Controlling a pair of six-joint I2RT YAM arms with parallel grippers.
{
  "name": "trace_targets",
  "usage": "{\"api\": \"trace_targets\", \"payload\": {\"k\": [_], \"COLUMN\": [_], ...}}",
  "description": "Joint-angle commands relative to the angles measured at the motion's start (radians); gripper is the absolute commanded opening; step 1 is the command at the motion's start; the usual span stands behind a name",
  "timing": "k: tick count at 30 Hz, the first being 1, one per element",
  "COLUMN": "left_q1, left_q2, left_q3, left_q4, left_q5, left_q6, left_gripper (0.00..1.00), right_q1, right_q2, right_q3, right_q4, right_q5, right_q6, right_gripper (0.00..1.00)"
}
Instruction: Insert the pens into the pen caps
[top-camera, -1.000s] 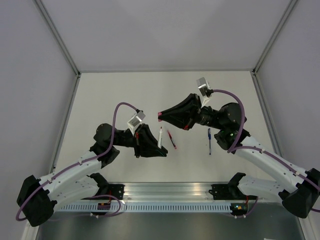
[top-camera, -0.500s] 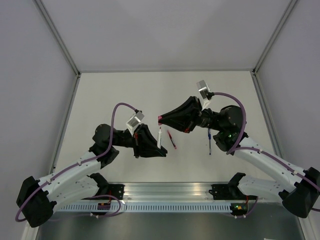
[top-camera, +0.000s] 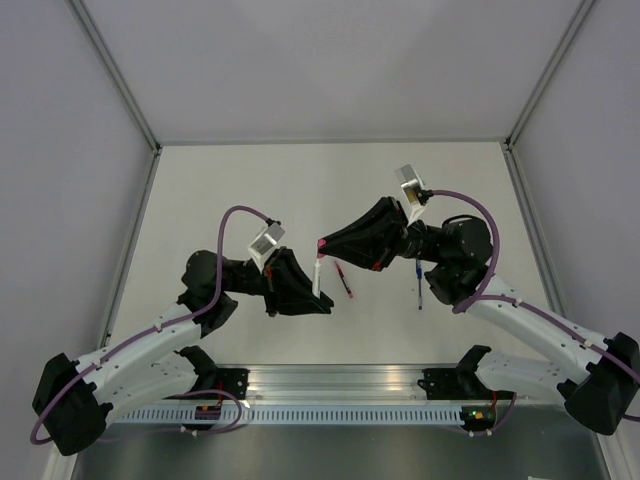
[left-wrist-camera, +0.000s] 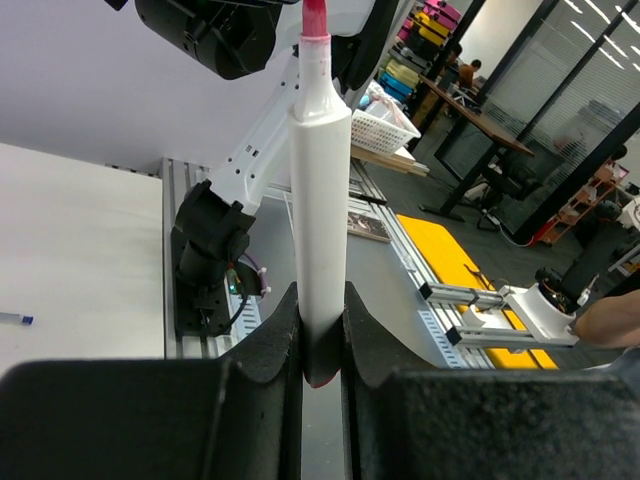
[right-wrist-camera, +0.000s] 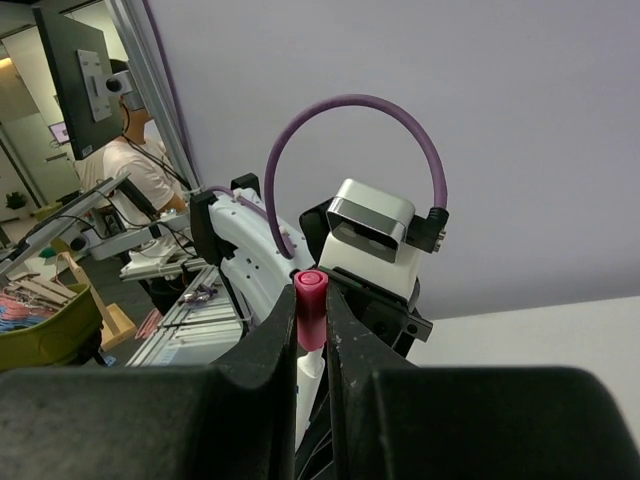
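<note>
My left gripper (left-wrist-camera: 320, 335) is shut on the lower end of a whitish pen (left-wrist-camera: 320, 200), which stands upright with its red tip (left-wrist-camera: 315, 30) pointing away. My right gripper (right-wrist-camera: 310, 320) is shut on a red pen cap (right-wrist-camera: 309, 300), and the pen's narrow end (right-wrist-camera: 312, 375) meets the cap's open underside. From above, the pen (top-camera: 318, 275) spans from the left gripper (top-camera: 322, 300) up to the cap (top-camera: 322, 243) at the right gripper (top-camera: 324, 246). A red pen (top-camera: 343, 279) and a dark blue pen (top-camera: 419, 283) lie on the table.
The white table (top-camera: 250, 190) is walled at the back and both sides. An aluminium rail (top-camera: 340, 385) with both arm bases runs along the near edge. The blue pen (left-wrist-camera: 15, 318) lies under the right arm's forearm.
My right gripper has brought the red cap toward the table's near edge and onto the pen's tip. The left gripper has kept its hold on the pen and shifted only slightly.
</note>
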Motion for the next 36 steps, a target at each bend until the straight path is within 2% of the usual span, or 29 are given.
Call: {"api": "trace_targets", "payload": {"k": [1, 10, 16, 23, 30, 34, 36], "left_q1": [-0.006, -0.004, -0.006, -0.004, -0.004, -0.004, -0.004], "left_q2": [-0.004, 0.001, -0.016, -0.027, 0.016, 0.007, -0.002], "left_q3": [0.017, 0.012, 0.006, 0.009, 0.015, 0.027, 0.03], "left_q4": [0.128, 0.227, 0.212, 0.201, 0.369, 0.376, 0.368], "left_q5": [0.005, 0.034, 0.047, 0.028, 0.045, 0.045, 0.045], "left_q6": [-0.054, -0.11, -0.1, -0.081, -0.198, -0.201, -0.199], "left_gripper": [0.02, 0.02, 0.02, 0.02, 0.02, 0.02, 0.02], "right_q1": [0.009, 0.022, 0.024, 0.025, 0.032, 0.041, 0.041], "right_q2": [0.013, 0.079, 0.112, 0.109, 0.149, 0.189, 0.204], "right_q3": [-0.008, 0.003, 0.021, -0.028, -0.065, -0.081, -0.083], "right_q4": [0.078, 0.185, 0.213, 0.254, 0.449, 0.593, 0.654], "right_q5": [-0.04, -0.052, -0.074, -0.184, -0.255, -0.275, -0.278], "right_q6": [0.012, 0.069, 0.103, 0.149, 0.27, 0.359, 0.405], "right_gripper": [0.0, 0.0, 0.0, 0.0, 0.0, 0.01, 0.04]}}
